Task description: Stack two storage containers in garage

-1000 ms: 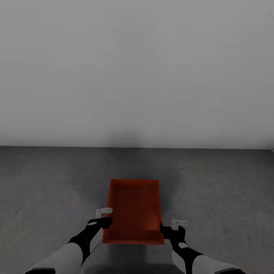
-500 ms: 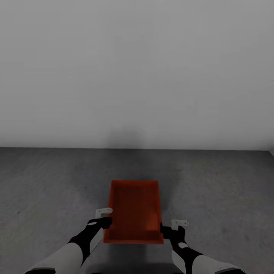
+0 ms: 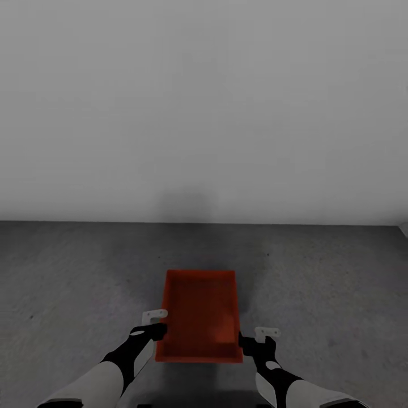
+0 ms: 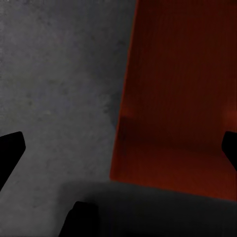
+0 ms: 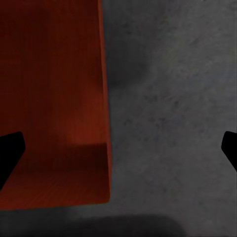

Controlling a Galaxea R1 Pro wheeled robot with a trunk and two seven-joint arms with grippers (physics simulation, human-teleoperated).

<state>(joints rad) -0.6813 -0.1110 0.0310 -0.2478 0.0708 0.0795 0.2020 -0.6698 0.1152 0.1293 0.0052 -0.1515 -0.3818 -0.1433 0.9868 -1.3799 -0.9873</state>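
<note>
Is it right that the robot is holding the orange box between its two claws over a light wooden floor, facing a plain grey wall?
Not quite. The floor is dark grey and rough like concrete, not light wood; the head view shows it. Nor is the robot holding the box: the orange box sits on the floor between the left claw and the right claw, facing a plain grey wall.

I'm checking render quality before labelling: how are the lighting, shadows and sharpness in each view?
Head view: dim, even light, a faint shadow on the wall above the storage container. Left wrist view: soft, with a dark shadow band on the floor. Right wrist view: similarly blurred, fingers black silhouettes.
</note>
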